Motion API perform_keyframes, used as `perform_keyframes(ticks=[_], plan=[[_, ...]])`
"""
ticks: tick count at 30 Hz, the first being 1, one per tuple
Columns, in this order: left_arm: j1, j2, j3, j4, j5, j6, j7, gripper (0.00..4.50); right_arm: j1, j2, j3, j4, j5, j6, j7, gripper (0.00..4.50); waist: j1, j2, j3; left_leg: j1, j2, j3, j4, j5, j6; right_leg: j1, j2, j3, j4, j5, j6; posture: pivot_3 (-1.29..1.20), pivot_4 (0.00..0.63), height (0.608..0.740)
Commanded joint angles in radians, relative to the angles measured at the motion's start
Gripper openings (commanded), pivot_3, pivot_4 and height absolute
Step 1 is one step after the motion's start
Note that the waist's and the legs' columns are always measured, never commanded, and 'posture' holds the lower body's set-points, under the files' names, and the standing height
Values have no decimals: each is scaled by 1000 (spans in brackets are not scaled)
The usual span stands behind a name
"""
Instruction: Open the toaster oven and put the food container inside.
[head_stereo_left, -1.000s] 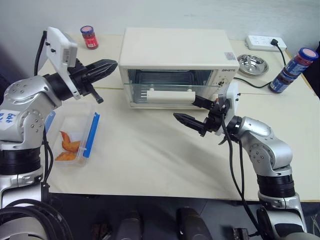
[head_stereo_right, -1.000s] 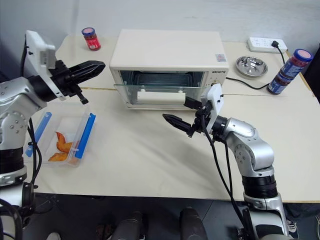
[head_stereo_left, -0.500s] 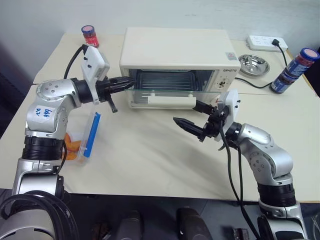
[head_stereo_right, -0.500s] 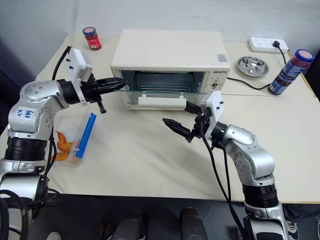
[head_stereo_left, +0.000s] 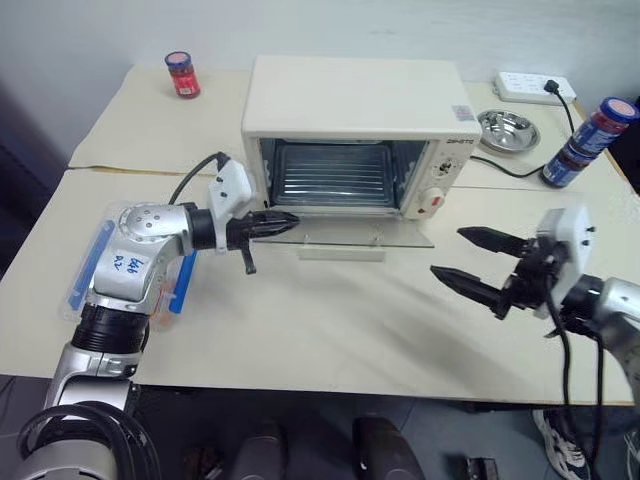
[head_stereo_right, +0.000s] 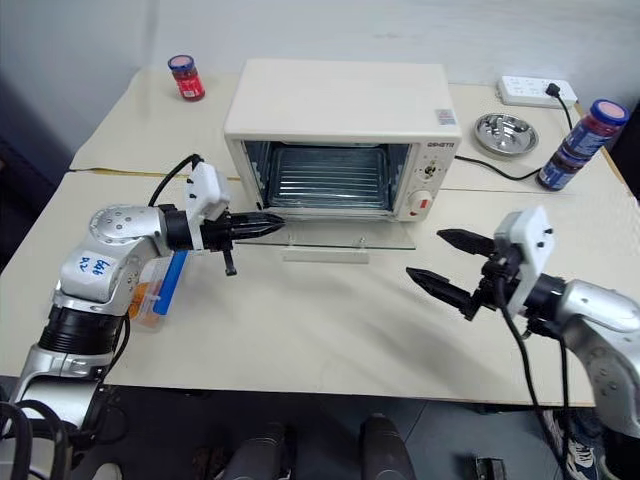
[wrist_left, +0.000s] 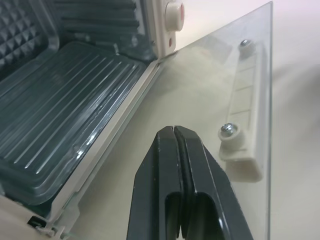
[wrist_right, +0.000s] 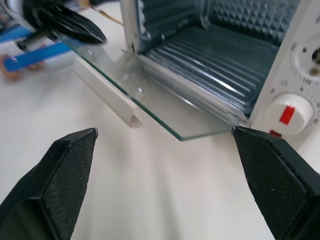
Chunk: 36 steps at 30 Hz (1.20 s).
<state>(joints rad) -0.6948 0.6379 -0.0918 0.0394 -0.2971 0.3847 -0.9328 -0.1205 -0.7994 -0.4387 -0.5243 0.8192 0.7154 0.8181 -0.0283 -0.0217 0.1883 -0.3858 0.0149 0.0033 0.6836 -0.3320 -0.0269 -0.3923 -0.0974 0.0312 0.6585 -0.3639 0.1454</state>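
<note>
The cream toaster oven (head_stereo_left: 350, 95) stands at the back of the table. Its glass door (head_stereo_left: 350, 232) is folded most of the way down, with the white bar handle (head_stereo_left: 340, 253) at its front edge, and the ribbed inside (wrist_left: 65, 100) is bare. My left gripper (head_stereo_left: 290, 217) is shut, and its tip rests at the door's left edge. The food container (head_stereo_left: 186, 285), clear with blue strips, lies on the table under my left arm, which hides most of it. My right gripper (head_stereo_left: 448, 251) hangs open and holds nothing, to the right of the door and apart from it.
A red-lidded jar (head_stereo_left: 180, 73) stands at the back left. A steel bowl (head_stereo_left: 505, 128), a power strip (head_stereo_left: 530, 85) with its cable, and stacked jars (head_stereo_left: 590, 135) sit at the back right. Bare tabletop lies in front of the open door.
The oven door has swung from partly open to most of the way down. My left gripper, shut, came down with the door's left edge. My right gripper drew back to the right, away from the handle.
</note>
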Motion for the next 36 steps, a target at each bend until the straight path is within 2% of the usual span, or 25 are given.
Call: perform_keyframes(ticks=[1, 7, 13, 18, 21, 22, 25, 27, 29, 31, 32, 34, 36], plan=[[2, 4, -51, -3, 90, -10, 33, 27, -31, -6, -41, -59, 93, 24, -44, 4500, 1, 0, 0, 0, 0, 0, 0, 1, 0, 0, 0, 0, 0, 0, 0, 0, 150, 740], [16, 4, -160, 35, 234, -74, 38, 27, -61, 13, -5, -85, 132, 27, -118, 4500, 6, 0, 0, -1, -1, -1, -1, 1, 0, 0, -1, 0, 0, 0, 1, 0, 150, 740], [-1, -9, -121, 22, 224, -37, 47, 27, -71, 1, 12, -78, 139, 18, -114, 4500, 7, 0, 0, -2, -1, -1, 0, 1, 1, 0, -2, 0, 0, 1, 1, 0, 150, 740], [21, -26, 113, -265, -56, 309, 87, 27, -125, -15, 65, -53, 141, 16, -65, 4500, -1, 0, 0, -3, 2, -2, 0, 1, 1, -2, -2, 0, 1, 1, 1, 0, 150, 740], [37, -19, 263, -425, -169, 519, 185, 27, -166, -21, 98, -33, 142, 17, -35, 4500, -1, 0, 0, -3, 4, -2, -1, 1, 1, -2, -2, 0, 2, 1, 1, 0, 150, 740], [31, -40, 348, -482, -216, 621, 250, 27, -188, -23, 114, -17, 140, 16, -16, 4500, 0, 0, 0, -3, 4, -2, -1, 1, 1, -1, -2, 0, 2, 1, 1, 0, 150, 740], [16, -148, 615, -662, -300, 912, 445, 27, -261, -22, 176, 52, 120, 5, 52, 4500, 1, 0, 0, -3, 3, -2, 0, 1, 1, -1, -2, 0, 1, 1, 1, 0, 150, 740], [0, -224, 734, -749, -310, 1060, 519, 27, -289, -18, 203, 85, 103, -4, 83, 4500, 1, 0, 0, -3, 3, -3, 0, 1, 1, 0, -2, 0, 1, 1, 2, 0, 150, 740], [-18, -407, 906, -897, -274, 1192, 620, 27, -336, -6, 251, 140, 70, -25, 126, 4500, 4, 0, 0, -3, 2, -4, 1, 1, 1, 0, -2, -1, 0, 1, 2, 0, 150, 740], [-4, -572, 1043, -1035, -265, 1230, 697, 27, -375, 6, 290, 188, 43, -44, 162, 4500, 6, -1, 0, -3, 1, -4, 1, 1, 1, 0, -4, -1, 0, 1, 2, 0, 150, 740], [21, -600, 1127, -1066, -324, 1230, 739, 27, -400, 16, 312, 216, 29, -53, 180, 4500, 7, -3, 1, -3, 1, -3, 1, 1, 1, 1, -4, -1, -1, 1, 2, 0, 150, 740], [159, -630, 1235, -1086, -562, 1136, 887, 27, -444, 38, 352, 266, 2, -69, 215, 4500, -1, -4, 1, -3, 1, -3, 1, 1, 1, 0, -3, -2, -1, 1, 3, 0, 150, 740], [357, -656, 1265, -1087, -844, 963, 1094, 27, -477, 56, 381, 302, -19, -81, 243, 4500, -7, -4, 1, -1, 3, -3, -1, 0, 0, 0, -3, 0, 0, 1, 3, 0, 150, 740]])
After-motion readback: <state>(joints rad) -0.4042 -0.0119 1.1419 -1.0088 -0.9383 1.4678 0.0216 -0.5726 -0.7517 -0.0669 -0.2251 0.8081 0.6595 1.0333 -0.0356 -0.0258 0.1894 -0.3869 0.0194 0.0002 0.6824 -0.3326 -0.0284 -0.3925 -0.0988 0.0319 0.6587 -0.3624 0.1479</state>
